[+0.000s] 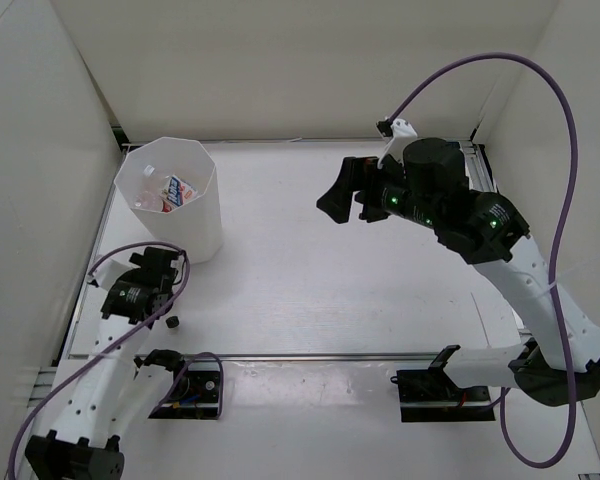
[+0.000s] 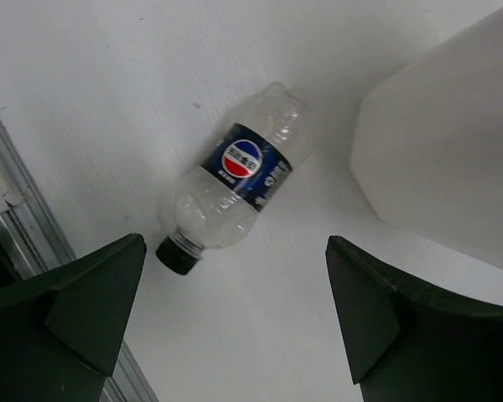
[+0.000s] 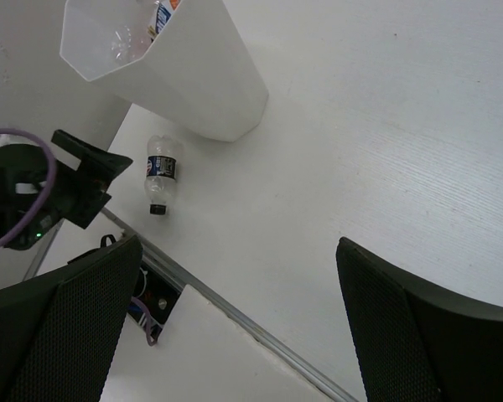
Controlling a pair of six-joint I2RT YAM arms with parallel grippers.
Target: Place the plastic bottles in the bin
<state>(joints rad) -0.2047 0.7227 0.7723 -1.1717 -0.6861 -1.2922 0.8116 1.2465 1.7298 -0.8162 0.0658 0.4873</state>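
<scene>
Bottle: a small clear bottle (image 2: 235,180) with a dark blue label and a black cap lies flat on the worktop (image 1: 360,290), toward the near-left corner.
Long axis: it runs roughly from the near edge toward the far edge, a little aslant.
Pointing: the cap faces the near edge and the metal rail (image 1: 330,356); the base faces the bin.
Gap to bin: the base is just beside the foot of the bin, on its near side; whether they touch cannot be told.
Bin: the tall white faceted bin (image 1: 205,225) stands upright by the left edge, in the far half of the worktop, rim up.
Inside the bin: other bottles (image 1: 178,190) lie in it, one with a red, white and blue label; their number cannot be told.
Left claw: the left claw (image 1: 152,268) hangs above the lying bottle, jaws spread wide and holding nothing. In its wrist view the bottle lies between the two fingers (image 2: 75,310), apart from both.
Right claw: the right claw (image 1: 345,200) is raised over the far-right part of the worktop, well apart from bottle and bin, its tips turned toward the left edge. Its jaws are spread wide and it is empty.
</scene>
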